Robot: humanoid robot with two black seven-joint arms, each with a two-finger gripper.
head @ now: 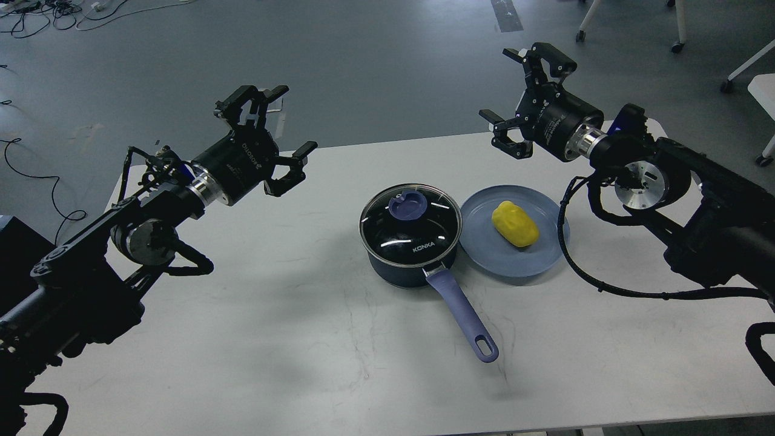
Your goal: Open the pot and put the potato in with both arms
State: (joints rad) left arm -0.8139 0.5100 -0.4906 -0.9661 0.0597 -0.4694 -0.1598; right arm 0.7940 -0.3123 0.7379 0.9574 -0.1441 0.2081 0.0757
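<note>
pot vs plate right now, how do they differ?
The pot is deep, dark navy and closed by a glass lid with a blue knob; the plate is flat, pale blue and open. The pot has a long lavender handle pointing toward the camera; the plate has none. The plate carries the yellow potato; the pot's contents cannot be seen. Both are round, side by side on the white table.

Even cool overhead light, sharp focus; glare streaks on pot lid; my arms cast soft shadows on worktop.

Head view — high, looking forward and down.
</note>
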